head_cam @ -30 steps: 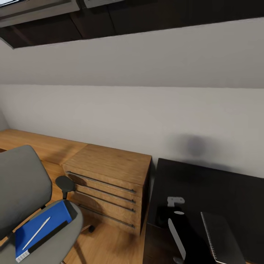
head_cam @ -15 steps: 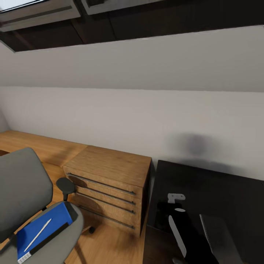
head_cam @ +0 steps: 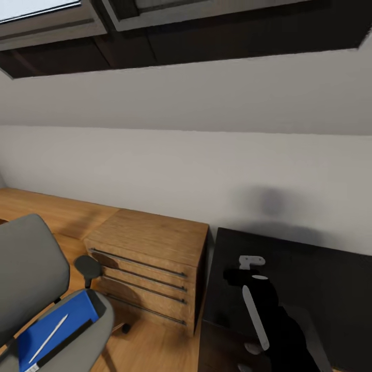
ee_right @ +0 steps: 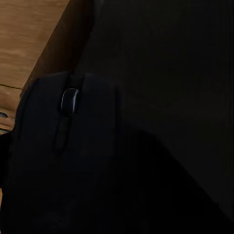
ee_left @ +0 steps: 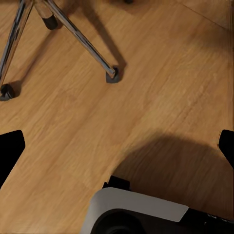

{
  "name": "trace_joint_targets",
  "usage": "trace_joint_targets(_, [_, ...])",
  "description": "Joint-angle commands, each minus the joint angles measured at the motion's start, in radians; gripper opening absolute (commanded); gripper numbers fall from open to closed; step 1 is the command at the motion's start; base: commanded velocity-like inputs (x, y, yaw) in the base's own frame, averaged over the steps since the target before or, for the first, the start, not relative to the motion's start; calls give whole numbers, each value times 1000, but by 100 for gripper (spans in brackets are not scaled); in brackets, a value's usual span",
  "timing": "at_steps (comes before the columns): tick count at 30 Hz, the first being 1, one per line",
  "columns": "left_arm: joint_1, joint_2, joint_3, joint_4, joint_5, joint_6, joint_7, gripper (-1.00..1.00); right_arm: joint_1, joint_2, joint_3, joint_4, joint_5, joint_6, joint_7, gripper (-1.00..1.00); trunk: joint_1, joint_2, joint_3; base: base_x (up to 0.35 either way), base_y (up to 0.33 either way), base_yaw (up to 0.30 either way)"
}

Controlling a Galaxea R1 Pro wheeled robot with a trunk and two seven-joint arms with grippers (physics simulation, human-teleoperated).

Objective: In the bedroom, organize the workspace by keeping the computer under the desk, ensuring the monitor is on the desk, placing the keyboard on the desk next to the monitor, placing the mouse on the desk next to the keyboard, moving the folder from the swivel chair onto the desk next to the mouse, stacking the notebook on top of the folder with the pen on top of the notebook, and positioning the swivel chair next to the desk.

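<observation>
Left pincer [ee_left: 117, 148] hangs low over the wood floor [ee_left: 161, 73] with its two black fingertips [ee_left: 9, 151] wide apart and nothing between them; the chrome legs and castors of the swivel chair [head_cam: 31, 268] stand just ahead of it. On the chair's grey seat lies the blue folder [head_cam: 57, 325], with a pale pen [head_cam: 49, 338] loose on top. To the right of the chair stand the oak drawers [head_cam: 150, 258], then the black desk [head_cam: 320, 274] against the wall.

The right pincer [head_cam: 238, 274] reaches over the desk's near left corner. Its wrist camera looks at close range onto the mouse [ee_right: 68, 156], scroll wheel showing, with the desk edge and wood just beside it. Black on black, I cannot tell whether the fingers are clamped on the mouse or apart.

The risk is that edge: released or nudged here, the mouse could slide off to the floor. Later, tilting the folder would likely roll the pen away, and a push on the seat could send the chair off on its castors.
</observation>
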Motion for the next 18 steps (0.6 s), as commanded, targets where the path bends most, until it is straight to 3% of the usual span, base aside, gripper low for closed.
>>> trace_joint_targets(1, [0,0,-6,0,10,-3,-5,100,-1,0,1,-7,-9,12,-10,-100,0,0,0,0,0,-224])
trace_joint_targets(18, [0,-3,-8,0,9,-7,-16,100,0,-1,2,-13,-9,27,-10,-100,0,0,13,0,0,-253])
